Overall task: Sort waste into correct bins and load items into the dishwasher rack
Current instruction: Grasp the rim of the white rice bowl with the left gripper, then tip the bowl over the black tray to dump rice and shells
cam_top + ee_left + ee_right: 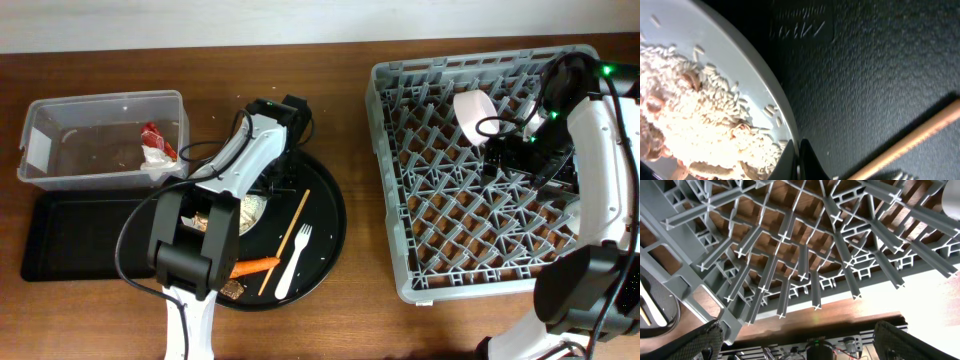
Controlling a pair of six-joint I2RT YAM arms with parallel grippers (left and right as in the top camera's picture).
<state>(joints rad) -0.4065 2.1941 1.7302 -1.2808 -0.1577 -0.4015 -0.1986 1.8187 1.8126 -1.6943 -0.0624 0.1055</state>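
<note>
A white plate (747, 65) heaped with pale food scraps (695, 125) lies on the round black tray (325, 205). My left gripper (800, 162) is shut on the plate's rim; from overhead it (240, 212) covers most of the plate (256, 208). On the same tray lie a white fork (297, 258), an orange carrot (255, 266) and a small brown bit (233, 290). The clear tub (40, 135) holds a red wrapper (153, 135) and white tissue (158, 155). My right gripper (797, 327) hangs open over the grey rack (400, 180), holding nothing. A pale pink bowl (475, 112) sits in the rack.
A shallow black rectangular tray (70, 235) lies in front of the clear tub. A wooden stick (290, 235) lies on the round tray beside the fork and shows in the left wrist view (905, 145). Upright grey pegs (790, 265) fill the rack below my right gripper.
</note>
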